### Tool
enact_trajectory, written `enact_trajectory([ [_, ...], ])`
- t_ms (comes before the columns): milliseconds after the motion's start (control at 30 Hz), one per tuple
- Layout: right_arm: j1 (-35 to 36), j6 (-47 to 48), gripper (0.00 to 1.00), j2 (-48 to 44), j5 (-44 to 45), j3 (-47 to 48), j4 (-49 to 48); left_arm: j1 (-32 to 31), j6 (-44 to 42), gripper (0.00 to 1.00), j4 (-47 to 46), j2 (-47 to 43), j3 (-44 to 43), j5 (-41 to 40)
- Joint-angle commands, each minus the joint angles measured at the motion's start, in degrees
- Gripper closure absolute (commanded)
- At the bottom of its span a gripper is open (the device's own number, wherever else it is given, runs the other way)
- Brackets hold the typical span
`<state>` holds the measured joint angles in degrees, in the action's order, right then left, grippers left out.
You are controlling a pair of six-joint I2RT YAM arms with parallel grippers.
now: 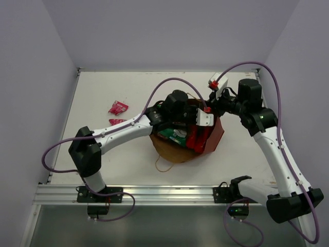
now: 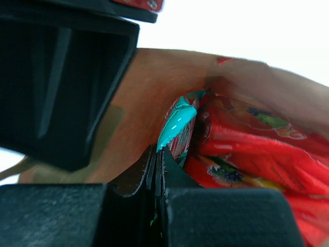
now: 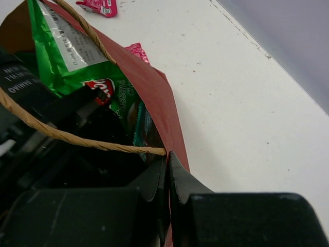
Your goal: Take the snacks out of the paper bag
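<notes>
The green chip bag (image 3: 54, 62) bears a red logo (image 3: 100, 86) with white script, half hidden and not legible. Its white label (image 3: 67, 38) carries print too fine to read. White lettering on a black casing (image 3: 23, 85) is blurred.

A white table (image 1: 103, 87) stands in a booth of pale lavender-grey walls (image 1: 164, 31) on three sides. An aluminium rail (image 1: 164, 193) edges its near side, grey floor (image 1: 169, 226) below. Light is even.
</notes>
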<state>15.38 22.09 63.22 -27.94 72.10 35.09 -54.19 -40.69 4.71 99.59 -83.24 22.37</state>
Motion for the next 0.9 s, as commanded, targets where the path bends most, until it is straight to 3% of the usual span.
enact_trajectory([
  [0, 0.00, -0.90, 1.00, -2.58, 0.70, 0.59, -7.14, -0.03, 1.93, 1.00, -3.74, -7.39, 0.18, -1.10],
  [267, 0.00, -1.26, 1.00, -2.58, 2.11, -0.46, -7.49, -0.03, 3.51, 0.98, -3.66, -10.38, 2.47, -2.42],
  [367, 0.00, -1.26, 1.00, -2.58, 2.19, -0.81, -7.58, -0.03, 4.39, 0.90, -2.95, -10.12, 4.66, -1.98],
  [400, 0.00, -1.26, 1.00, -2.58, 2.28, -0.90, -7.67, -0.03, 4.65, 0.79, -2.95, -10.12, 5.19, -1.72],
  [533, 0.00, -1.34, 1.00, -2.40, 2.28, -0.90, -7.76, -0.03, 6.32, 0.61, -3.39, -10.29, 4.94, -0.67],
  [867, 0.00, -1.34, 1.00, -2.66, 2.54, -0.73, -7.41, -0.47, 2.81, 0.38, 3.18, -6.43, -3.50, 1.97],
])
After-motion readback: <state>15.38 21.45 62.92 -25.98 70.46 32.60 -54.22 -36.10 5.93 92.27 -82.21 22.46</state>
